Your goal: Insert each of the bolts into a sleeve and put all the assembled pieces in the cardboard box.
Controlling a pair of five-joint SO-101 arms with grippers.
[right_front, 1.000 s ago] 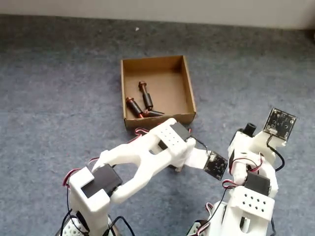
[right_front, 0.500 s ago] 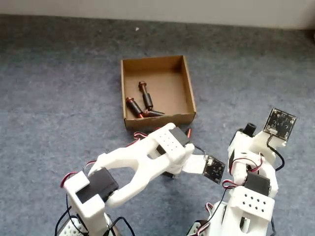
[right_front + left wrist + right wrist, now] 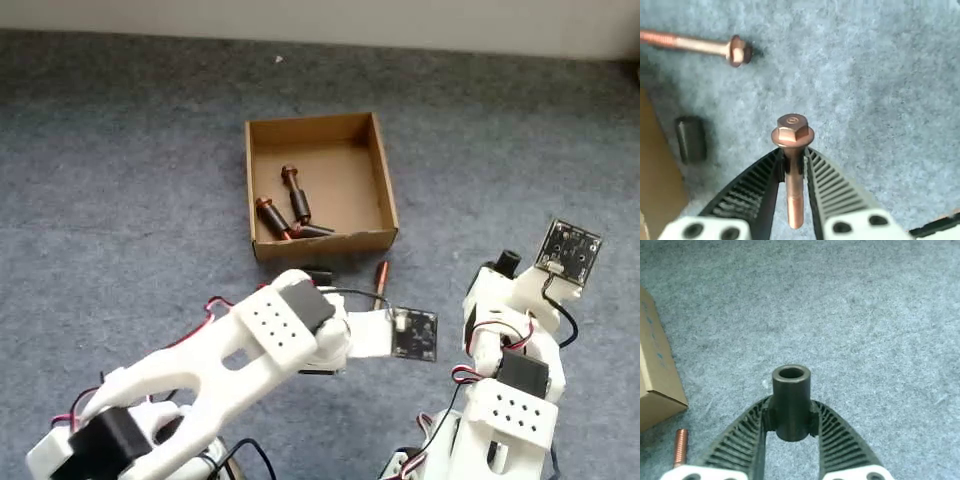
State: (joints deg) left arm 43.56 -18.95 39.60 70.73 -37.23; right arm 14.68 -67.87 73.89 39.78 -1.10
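Note:
My left gripper (image 3: 793,152) is shut on a copper bolt (image 3: 792,132), which stands head-up between the fingers above the carpet. A second bolt (image 3: 695,45) lies loose on the carpet, and this bolt (image 3: 381,283) sits just in front of the cardboard box (image 3: 385,190). A black sleeve (image 3: 691,138) lies beside the box's front wall; the same sleeve (image 3: 318,275) appears from above. My right gripper (image 3: 791,407) is shut on another black sleeve (image 3: 791,390), held upright with its bore facing up, to the right of the box. Three assembled pieces (image 3: 295,200) lie in the box.
The left arm's white body (image 3: 250,350) spans the front of the table, its wrist camera (image 3: 412,333) close to the right arm (image 3: 515,330). Grey carpet (image 3: 130,200) lies open left of the box and behind it.
The left arm has drawn back toward the front and swung lower left, uncovering the loose bolt and the sleeve in front of the box. The right arm has kept still.

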